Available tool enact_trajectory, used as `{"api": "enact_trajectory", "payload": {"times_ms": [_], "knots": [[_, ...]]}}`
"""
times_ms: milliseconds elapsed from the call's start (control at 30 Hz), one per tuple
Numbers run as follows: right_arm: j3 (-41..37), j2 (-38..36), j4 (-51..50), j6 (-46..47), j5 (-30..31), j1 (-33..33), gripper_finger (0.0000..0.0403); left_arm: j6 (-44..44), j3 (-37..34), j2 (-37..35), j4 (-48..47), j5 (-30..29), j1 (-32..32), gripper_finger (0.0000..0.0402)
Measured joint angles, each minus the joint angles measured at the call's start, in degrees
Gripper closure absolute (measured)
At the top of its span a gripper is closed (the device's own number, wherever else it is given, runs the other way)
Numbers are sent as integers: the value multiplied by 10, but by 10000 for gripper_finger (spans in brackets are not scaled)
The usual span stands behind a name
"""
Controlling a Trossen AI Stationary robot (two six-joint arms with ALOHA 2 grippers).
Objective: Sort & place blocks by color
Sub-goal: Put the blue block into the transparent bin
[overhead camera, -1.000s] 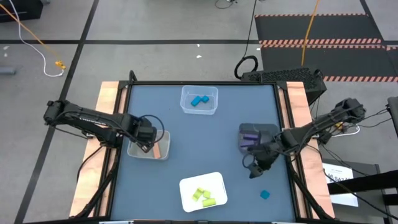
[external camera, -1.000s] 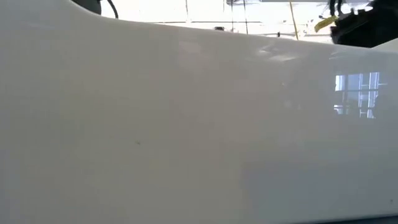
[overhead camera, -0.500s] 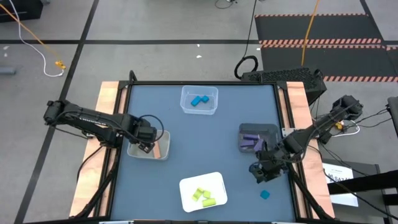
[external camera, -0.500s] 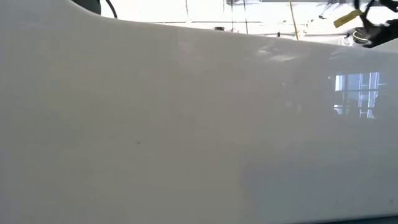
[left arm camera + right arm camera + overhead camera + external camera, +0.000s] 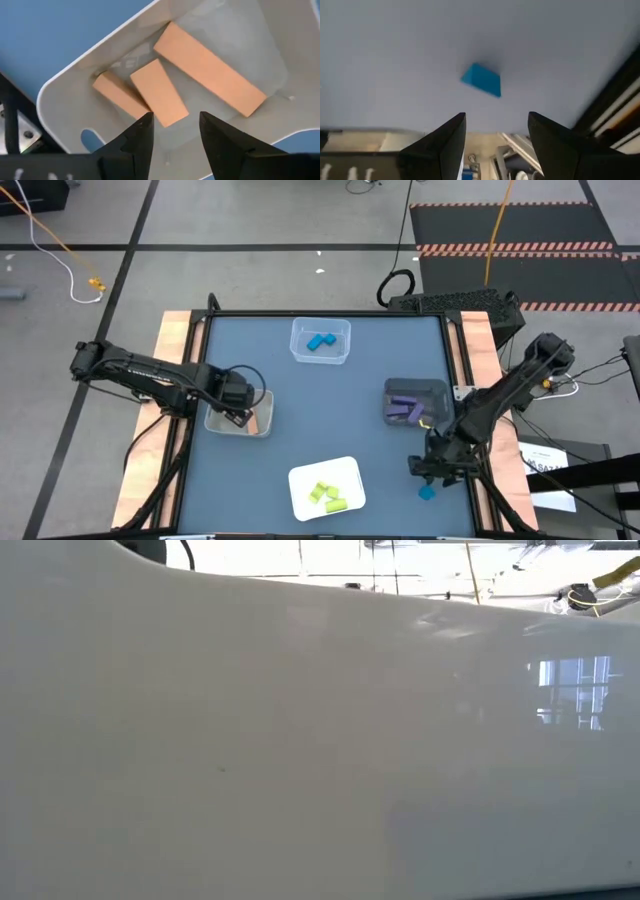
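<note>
Three tan blocks [image 5: 162, 92] sit in the clear bin [image 5: 262, 423] under the left gripper [image 5: 172, 125], fingers spread, empty. Right gripper [image 5: 495, 130], fingers apart, hovers over one blue block [image 5: 481, 80] on the bench [image 5: 300, 400].

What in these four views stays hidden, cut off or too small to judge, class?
- Low view: a white bin wall fills it, hiding the table and every block.
- High view: the right tool overlaps the loose blue block; contact cannot be told.
- High view: the left tool covers part of the clear bin, hiding some tan blocks.
</note>
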Motion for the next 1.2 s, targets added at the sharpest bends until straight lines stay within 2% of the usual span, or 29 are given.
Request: {"api": "enact_trajectory", "payload": {"times_ms": [367,533,667,767,833,1000,1200], "knots": [[0,96,54,1,-25,-25,200,57,0,0,18,-3,0,254],[0,121,60,-62,-25,-17,200,85,0,0,18,-7,0,254],[0,132,61,-72,-23,-11,200,89,0,0,18,-9,0,254],[0,139,71,-55,-24,-9,200,89,0,0,18,-9,0,254],[0,144,80,-3,-30,-6,200,89,0,0,17,-9,0,254],[0,162,121,20,-110,-27,200,93,0,0,17,-10,0,254],[0,176,119,19,-107,-35,200,129,0,0,17,-19,0,254]]}}
